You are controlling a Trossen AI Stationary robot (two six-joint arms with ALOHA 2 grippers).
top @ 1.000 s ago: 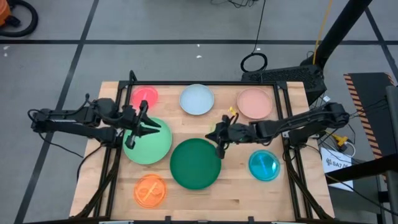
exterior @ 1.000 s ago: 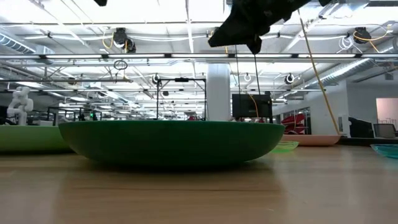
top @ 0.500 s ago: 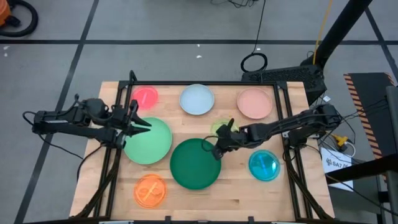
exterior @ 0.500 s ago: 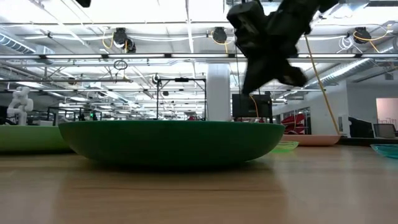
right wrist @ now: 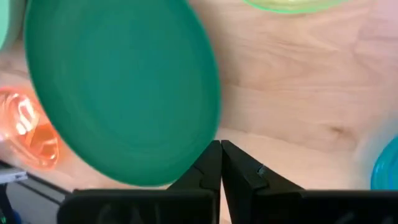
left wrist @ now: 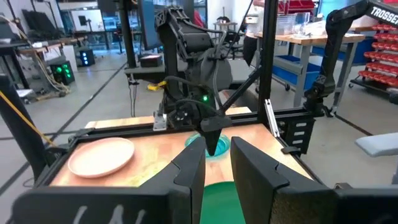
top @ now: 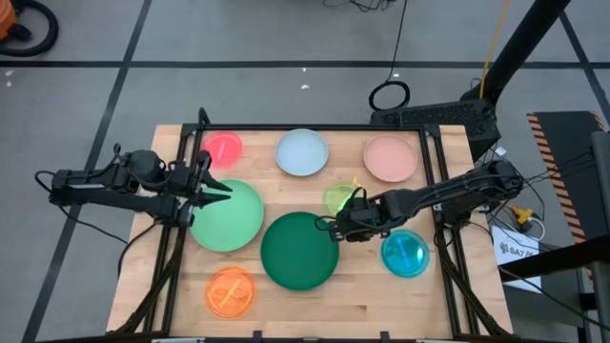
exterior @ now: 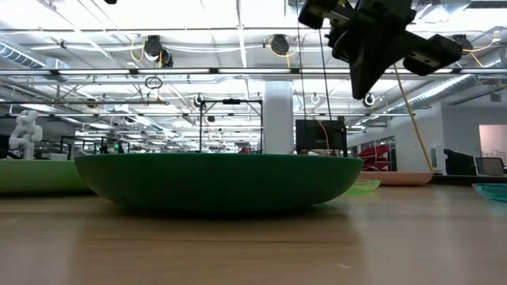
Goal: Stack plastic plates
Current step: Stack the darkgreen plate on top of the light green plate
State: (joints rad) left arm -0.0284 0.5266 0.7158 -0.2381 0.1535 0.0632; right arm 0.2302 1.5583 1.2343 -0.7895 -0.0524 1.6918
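A: Status of the stacking step?

B: No plate is stacked yet. All eight lie singly on the table. The right gripper sits at the right-hand rim of the dark green plate, near the table's middle. Judged from this, the step in hand is the approach to that plate's rim.

A: State of the right gripper?

B: In the right wrist view its fingers are pressed together, tips just off the dark green plate's edge, over bare wood. It holds nothing. Contact with the rim cannot be confirmed.

A: Left gripper?

B: The left gripper waits at the left edge of the light green plate, on the table's left side. The left wrist view shows its fingers spread with a narrow gap, empty.

A: Positions of the remaining plates?

B: Along the far edge: red-pink plate, pale blue plate, salmon plate. The translucent lime plate lies just beyond the right gripper. The blue plate is near the right edge; the orange plate is near the front left corner.

A: Requirement for the next move?

B: Probably the right gripper must open, take the rim between its fingers, and lift without dragging the plate into its neighbours.
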